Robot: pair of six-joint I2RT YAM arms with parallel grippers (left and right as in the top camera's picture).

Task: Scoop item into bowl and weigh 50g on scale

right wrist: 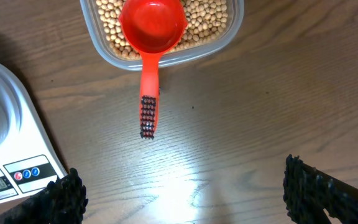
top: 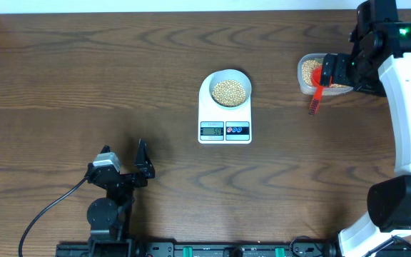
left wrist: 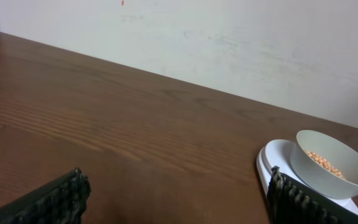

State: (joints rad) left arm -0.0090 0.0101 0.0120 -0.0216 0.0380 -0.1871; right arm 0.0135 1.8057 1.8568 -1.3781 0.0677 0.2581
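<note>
beans (top: 230, 91): in bowl (top: 212, 81) atop scale (top: 206, 118), rest in tub (top: 300, 76) | loose, light, roll-prone; move via scoop (right wrist: 148, 74), pinching ribbed handle end | right gripper (right wrist: 185, 193): wide open, empty, near scoop | left gripper (left wrist: 173, 205): wide open, empty

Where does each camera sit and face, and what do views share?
Overhead: above the table, straight down on flat white digital scale carrying small white bowl of tan beans; left arm and right arm show.
Left wrist: low, facing across the table toward scale and bowl; open left gripper frames it.
Right wrist: down on red plastic scoop in clear bean tub; open right gripper below.
Shared: scale in all three.
</note>
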